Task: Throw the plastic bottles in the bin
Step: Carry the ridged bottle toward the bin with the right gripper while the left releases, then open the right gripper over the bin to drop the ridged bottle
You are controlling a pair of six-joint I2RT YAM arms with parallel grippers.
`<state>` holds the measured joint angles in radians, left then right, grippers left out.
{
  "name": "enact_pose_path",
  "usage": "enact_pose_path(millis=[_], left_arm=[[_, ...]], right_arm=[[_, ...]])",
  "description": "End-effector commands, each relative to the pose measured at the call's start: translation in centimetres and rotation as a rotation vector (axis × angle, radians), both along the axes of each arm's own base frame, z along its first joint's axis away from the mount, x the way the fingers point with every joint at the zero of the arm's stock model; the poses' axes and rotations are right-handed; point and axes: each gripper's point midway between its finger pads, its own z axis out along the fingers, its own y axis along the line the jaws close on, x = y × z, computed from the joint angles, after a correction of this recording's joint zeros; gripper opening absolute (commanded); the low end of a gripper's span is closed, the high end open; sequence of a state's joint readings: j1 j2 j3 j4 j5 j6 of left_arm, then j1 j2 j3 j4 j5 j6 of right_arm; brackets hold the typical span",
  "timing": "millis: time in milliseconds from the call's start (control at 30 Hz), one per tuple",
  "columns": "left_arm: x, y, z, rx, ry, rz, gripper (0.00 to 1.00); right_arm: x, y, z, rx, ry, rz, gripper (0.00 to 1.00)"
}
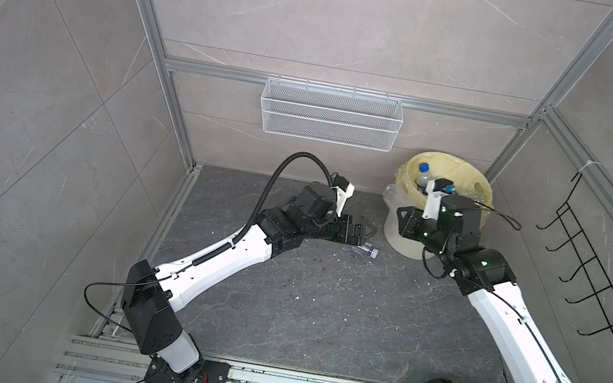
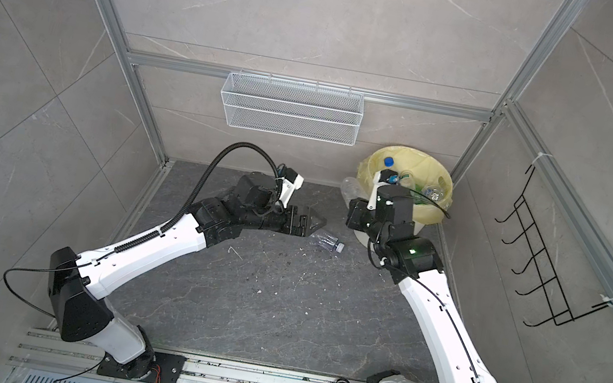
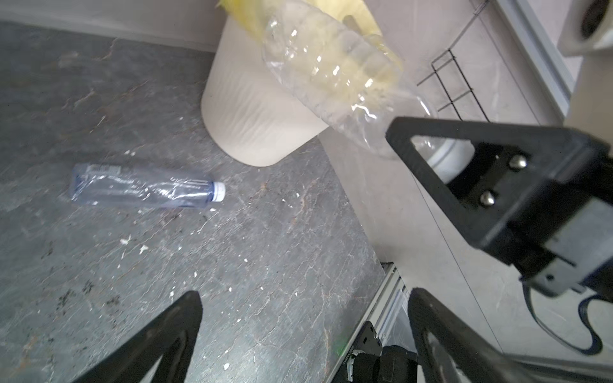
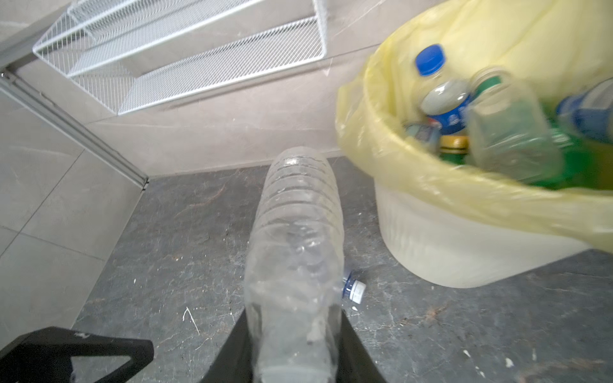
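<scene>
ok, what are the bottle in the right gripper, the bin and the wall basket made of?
Bottle: thin clear plastic, glossy; see-through, with a ribbed, dented wall.
Bin: cream plastic, matte, with a finely ribbed wall, probably moulded. It is lined with a thin, pale yellow film bag.
Basket: white wire mesh, likely coated metal.

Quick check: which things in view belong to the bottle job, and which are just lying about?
Job:
- bin
- binned bottles
- held bottle
- floor bottle

Lying about:
- mesh basket
- wire rack
</scene>
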<state>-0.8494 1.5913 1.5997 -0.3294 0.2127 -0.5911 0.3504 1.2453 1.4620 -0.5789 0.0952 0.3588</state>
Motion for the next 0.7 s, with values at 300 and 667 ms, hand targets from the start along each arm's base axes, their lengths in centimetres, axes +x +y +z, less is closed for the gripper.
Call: enact_pose_path(millis=[300, 667], left_arm=[[-3.0, -5.9, 5.5, 0.058, -0.333, -0.185, 1.00], [-2.5, -5.2, 4.7, 0.098, -0.388, -0.166, 1.00]], right_arm=[[-2.6, -8.0, 10.9, -0.087, -0.218, -0.214, 0.31], [7.7, -12.9, 7.3, -0.037, -0.057, -0.333, 0.41]])
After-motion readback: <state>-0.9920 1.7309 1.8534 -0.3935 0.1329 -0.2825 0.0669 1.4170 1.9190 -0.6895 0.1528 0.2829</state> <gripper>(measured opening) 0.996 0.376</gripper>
